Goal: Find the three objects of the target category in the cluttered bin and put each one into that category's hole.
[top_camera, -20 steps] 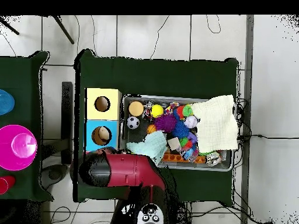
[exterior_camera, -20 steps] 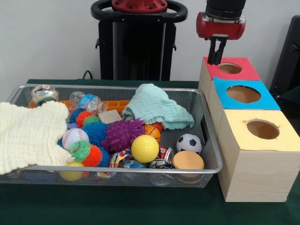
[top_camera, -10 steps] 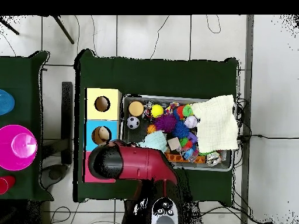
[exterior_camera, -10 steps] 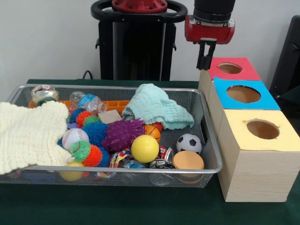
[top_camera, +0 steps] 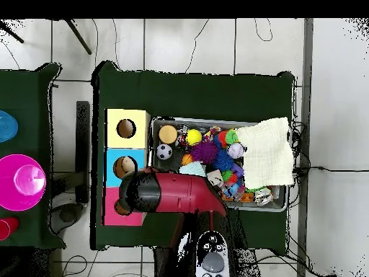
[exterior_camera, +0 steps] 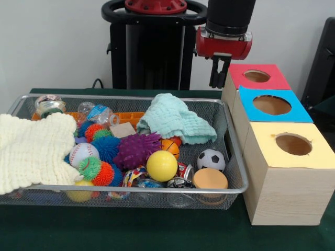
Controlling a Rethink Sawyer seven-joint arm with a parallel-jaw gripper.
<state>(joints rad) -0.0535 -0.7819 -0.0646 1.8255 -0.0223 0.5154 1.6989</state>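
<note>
Overhead, the gripper (exterior_camera: pixel 216 79) hangs beside the pale wooden box whose round hole (exterior_camera: pixel 257 76) is cut through a red paper face, its dark fingers drawn close together with nothing between them. Below it, the silver wire-mesh bin (exterior_camera: pixel 235 157) holds a crumpled mint cloth (exterior_camera: pixel 175 119), a knobbly purple spiky ball (exterior_camera: pixel 137 150), a smooth yellow ball (exterior_camera: pixel 162 166) and a small soccer ball (exterior_camera: pixel 211 159). A cream knitted cloth (exterior_camera: pixel 32 149) drapes over the bin's far end from the boxes.
</note>
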